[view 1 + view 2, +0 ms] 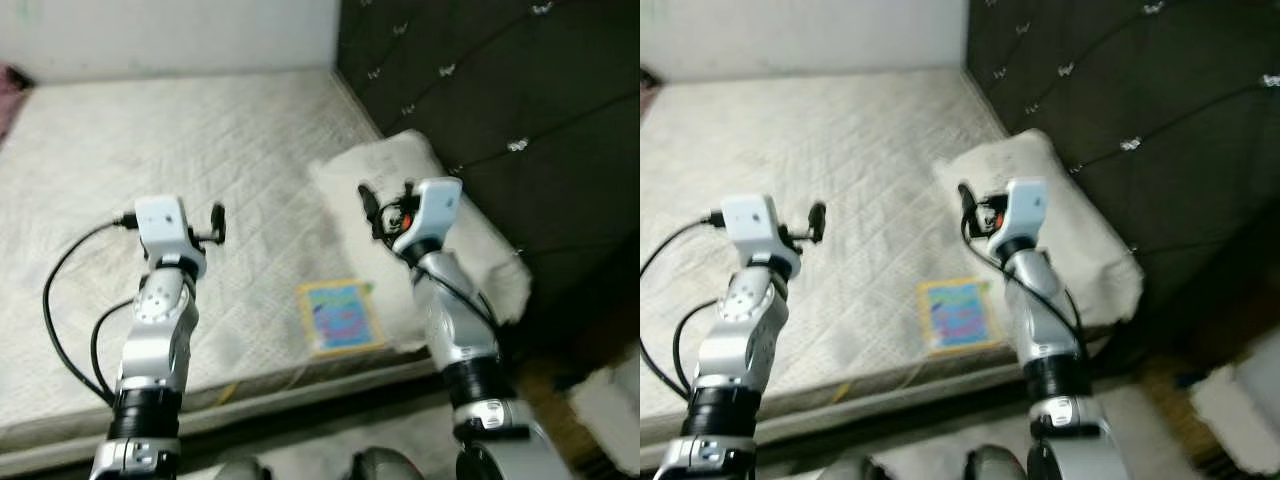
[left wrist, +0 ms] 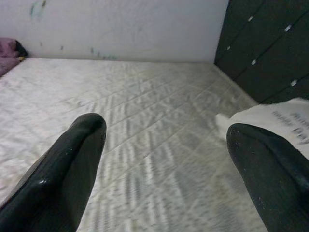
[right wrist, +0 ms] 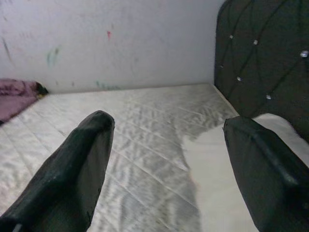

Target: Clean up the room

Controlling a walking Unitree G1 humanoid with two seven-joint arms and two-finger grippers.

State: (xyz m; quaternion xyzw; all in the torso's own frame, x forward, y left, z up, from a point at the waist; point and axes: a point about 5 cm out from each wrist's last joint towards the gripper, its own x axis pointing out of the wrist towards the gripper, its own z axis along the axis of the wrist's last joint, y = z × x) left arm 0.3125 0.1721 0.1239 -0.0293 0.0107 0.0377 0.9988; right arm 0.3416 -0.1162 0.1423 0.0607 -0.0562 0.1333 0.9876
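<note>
Both arms were raised over the bare mattress (image 1: 200, 160), left hand (image 2: 164, 159) and right hand (image 3: 166, 164) spread apart and empty, the colourful book (image 1: 341, 316) lying near the mattress's near edge.

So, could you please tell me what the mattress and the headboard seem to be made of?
Mattress: pale woven fabric, slight sheen, stitched in a quilted diamond pattern. Headboard: dark padded upholstery, probably faux leather or velvet, with tufted seams and shiny studs.
</note>
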